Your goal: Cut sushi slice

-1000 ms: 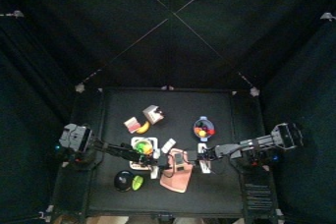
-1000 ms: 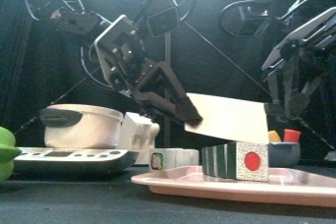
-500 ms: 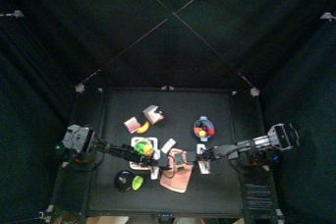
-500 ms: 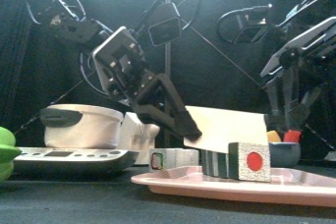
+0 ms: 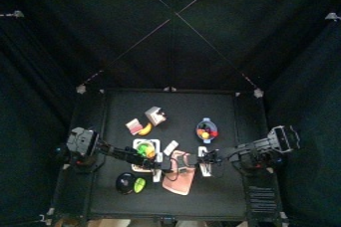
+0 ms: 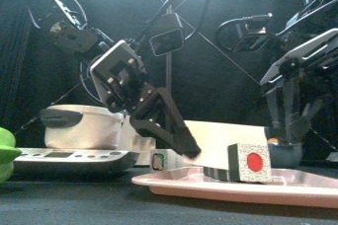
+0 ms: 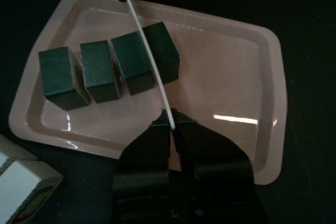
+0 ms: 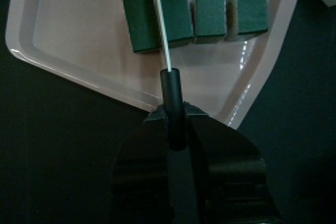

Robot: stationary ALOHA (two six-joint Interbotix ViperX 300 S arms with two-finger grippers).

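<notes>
A pink tray [image 7: 250, 81] holds a row of several dark green sushi pieces [image 7: 94, 71]; one shows its white face with a red centre in the front view [image 6: 251, 162]. My left gripper [image 6: 188, 146] is shut on a white knife [image 6: 227, 138] and holds it low behind the front piece. In the left wrist view the blade [image 7: 147, 51] lies edge-on between the last two pieces. In the right wrist view my right gripper [image 8: 171, 120] is shut on a black knife handle [image 8: 170, 95], and its blade lies edge-on between two pieces [image 8: 178, 14]. In the front view the right gripper [image 6: 280, 130] hangs above and behind the right part of the tray.
A white rice cooker [image 6: 79, 125] and a grey board [image 6: 66, 162] stand left of the tray [image 6: 199, 182], with a green thing [image 6: 4, 155] at the far left. A cup [image 6: 286, 148] holding red and yellow items stands behind the tray at the right. Other toy food [image 5: 147, 121] lies further back.
My left gripper has lowered the white blade from above the sushi to just above the tray, behind the front piece. The right gripper has dropped a little.
</notes>
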